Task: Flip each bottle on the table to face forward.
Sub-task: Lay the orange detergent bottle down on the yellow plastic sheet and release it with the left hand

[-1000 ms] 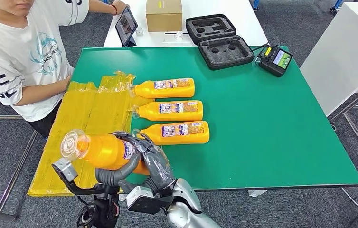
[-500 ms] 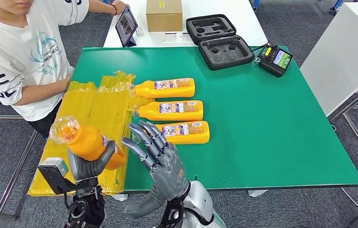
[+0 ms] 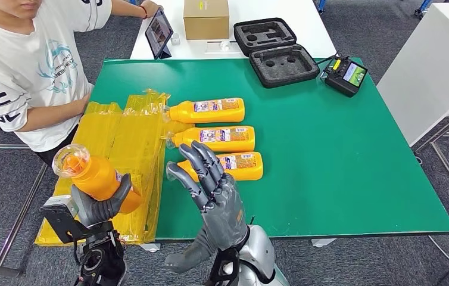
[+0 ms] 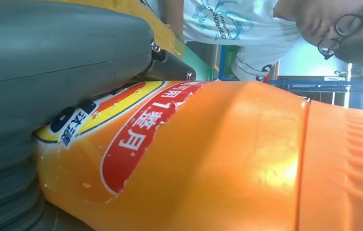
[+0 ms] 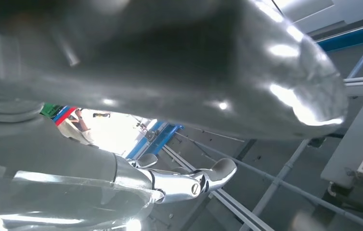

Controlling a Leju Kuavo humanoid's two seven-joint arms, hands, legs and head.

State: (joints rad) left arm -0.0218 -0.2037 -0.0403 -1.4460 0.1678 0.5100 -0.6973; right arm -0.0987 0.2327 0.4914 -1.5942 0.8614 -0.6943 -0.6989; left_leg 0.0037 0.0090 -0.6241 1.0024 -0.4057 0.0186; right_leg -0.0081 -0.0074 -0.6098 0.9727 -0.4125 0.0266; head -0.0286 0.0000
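At about seven o'clock off the green table (image 3: pixel 341 179), the left hand (image 3: pixel 94 205) gripped an orange plastic bottle with a clear cap (image 3: pixel 91 176), lifted and tilted. Beside it the right hand (image 3: pixel 213 190) was raised, empty, fingers spread. Three matching orange bottles (image 3: pixel 213 138) lay side by side toward twelve o'clock on the table.

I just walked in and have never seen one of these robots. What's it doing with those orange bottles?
The robot's left hand holds one orange bottle up off the green table, cap toward the camera. Its right hand is raised, open and empty. Three more bottles lie in a row on the table. A person sits alongside.
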